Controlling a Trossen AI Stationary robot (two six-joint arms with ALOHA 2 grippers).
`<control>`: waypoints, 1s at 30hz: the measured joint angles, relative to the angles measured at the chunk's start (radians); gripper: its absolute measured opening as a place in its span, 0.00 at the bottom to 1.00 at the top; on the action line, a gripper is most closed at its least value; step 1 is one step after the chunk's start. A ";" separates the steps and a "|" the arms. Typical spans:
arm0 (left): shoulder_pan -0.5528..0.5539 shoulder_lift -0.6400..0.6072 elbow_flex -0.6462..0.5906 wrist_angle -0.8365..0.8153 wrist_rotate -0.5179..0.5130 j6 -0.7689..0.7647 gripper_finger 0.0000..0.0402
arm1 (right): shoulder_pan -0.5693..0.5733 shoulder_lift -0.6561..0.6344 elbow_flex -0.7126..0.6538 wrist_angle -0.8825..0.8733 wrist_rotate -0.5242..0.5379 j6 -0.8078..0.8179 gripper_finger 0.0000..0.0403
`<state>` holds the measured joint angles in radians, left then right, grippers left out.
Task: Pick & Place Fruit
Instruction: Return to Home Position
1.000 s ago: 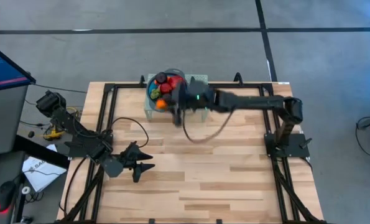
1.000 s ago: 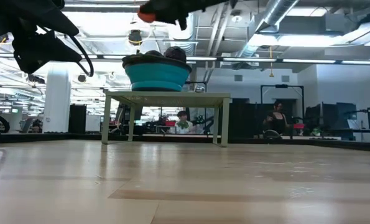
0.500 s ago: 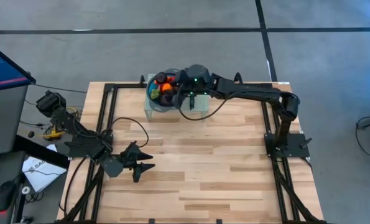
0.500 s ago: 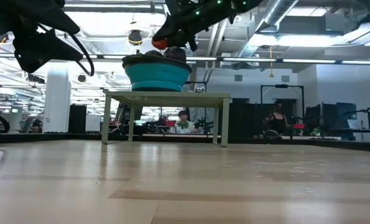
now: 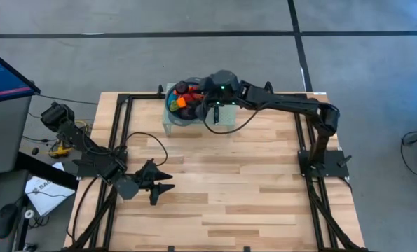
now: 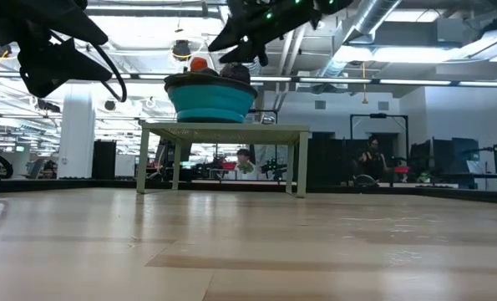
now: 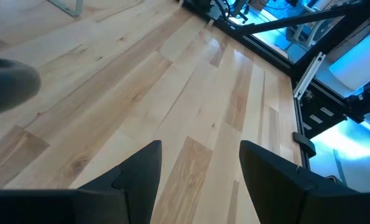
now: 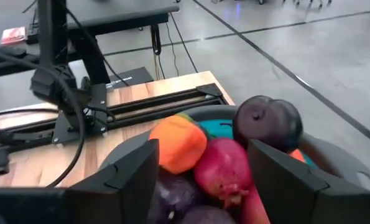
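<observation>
A round blue bowl (image 5: 174, 105) (image 6: 210, 99) heaped with fruit stands on a small pale green stand (image 6: 223, 130) at the table's far edge. An orange fruit (image 8: 178, 149) (image 6: 199, 64) lies on top of the heap beside a red one (image 8: 225, 168) and a dark purple one (image 8: 268, 121). My right gripper (image 5: 202, 98) (image 8: 201, 152) hovers open just above the bowl, fingers on either side of the top fruits, touching none. My left gripper (image 5: 167, 183) (image 7: 200, 165) waits open above the bare table near the left front.
Black rails (image 5: 127, 105) frame the table's left, right and far sides. A black cable (image 5: 226, 129) hangs from the right arm by the stand. Bare wood (image 5: 229, 189) spans the middle and front. People sit in the room beyond (image 6: 246, 163).
My right gripper has carried the orange fruit toward the table's far edge and over the bowl, then opened and let it go. The fruit now rests on top of the heap, apart from the fingers.
</observation>
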<state>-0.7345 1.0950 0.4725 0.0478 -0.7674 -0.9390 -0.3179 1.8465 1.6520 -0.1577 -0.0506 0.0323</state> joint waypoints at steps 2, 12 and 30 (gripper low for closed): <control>0.000 0.000 0.000 0.002 0.000 0.000 0.52 | 0.001 -0.032 0.000 -0.040 0.002 -0.023 0.58; 0.000 0.000 0.000 0.023 -0.033 0.044 0.52 | 0.121 -0.338 -0.147 -0.355 0.075 -0.158 0.32; 0.000 0.000 0.000 0.053 -0.102 0.090 0.52 | 0.428 -1.236 -1.144 0.140 0.067 0.178 0.03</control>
<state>-0.7345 1.0950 0.4728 0.1004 -0.8691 -0.8486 0.1104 0.6110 0.5080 -0.0179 0.0162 0.2102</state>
